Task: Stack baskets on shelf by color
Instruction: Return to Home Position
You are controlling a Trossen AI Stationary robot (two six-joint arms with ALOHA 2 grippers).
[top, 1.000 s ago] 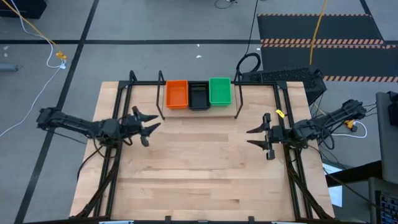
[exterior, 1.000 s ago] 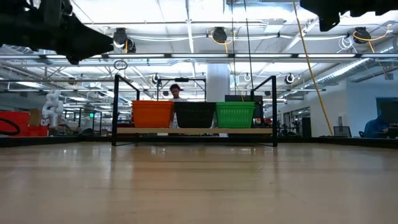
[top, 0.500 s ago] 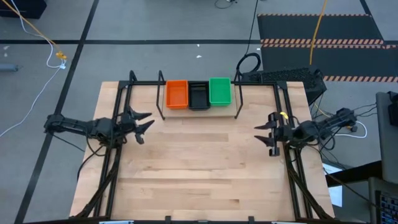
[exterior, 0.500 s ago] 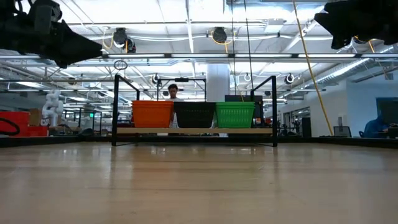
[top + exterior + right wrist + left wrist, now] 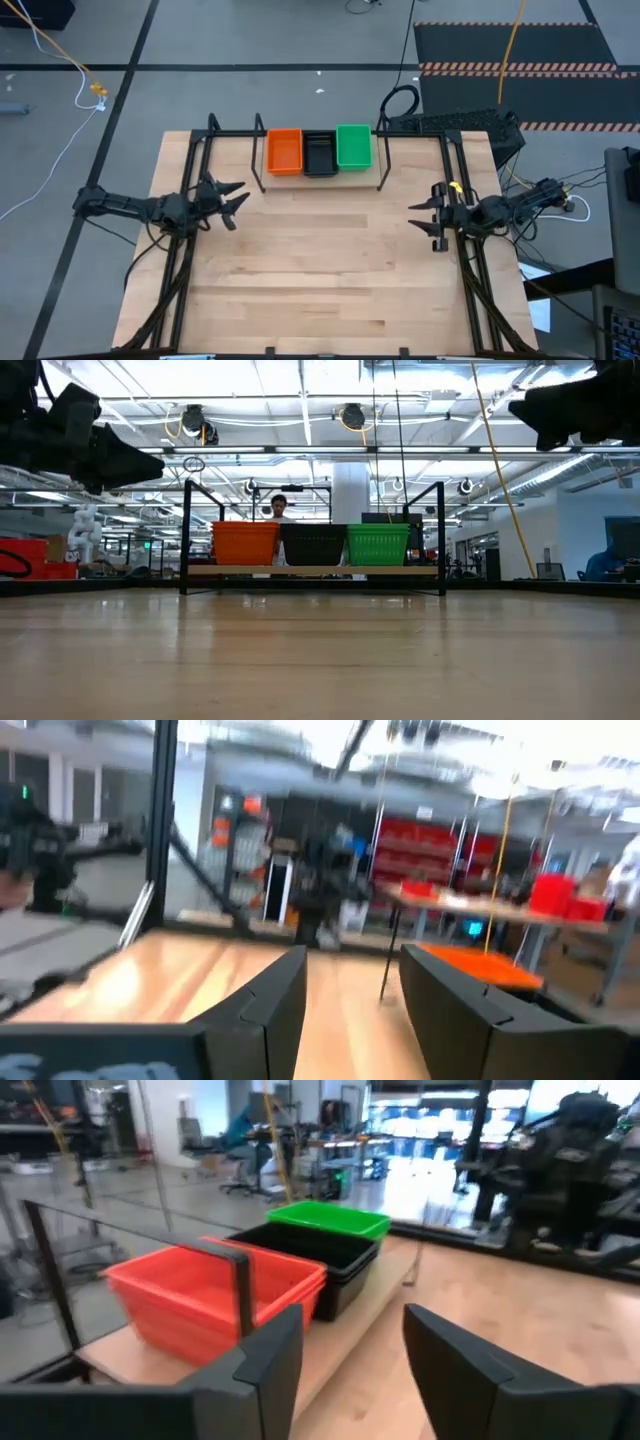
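Orange stack [image 5: 284, 151], black stack [image 5: 320, 154] and green stack [image 5: 353, 146] sit side by side on shelf [image 5: 381, 165] at table [image 5: 320, 280] far edge, sorted by colour; top baskets look empty. Left gripper [image 5: 230, 197] is at the left edge and right gripper [image 5: 422, 215] at the right edge, both spread and holding nothing, likely parking. Low view: three stacks on shelf, none on table. Left wrist view: fingers apart, nothing between. Right wrist view: same.

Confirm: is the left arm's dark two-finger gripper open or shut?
Open. The left arm's dark two-finger gripper shows a clear gap between its fingers, holding nothing.
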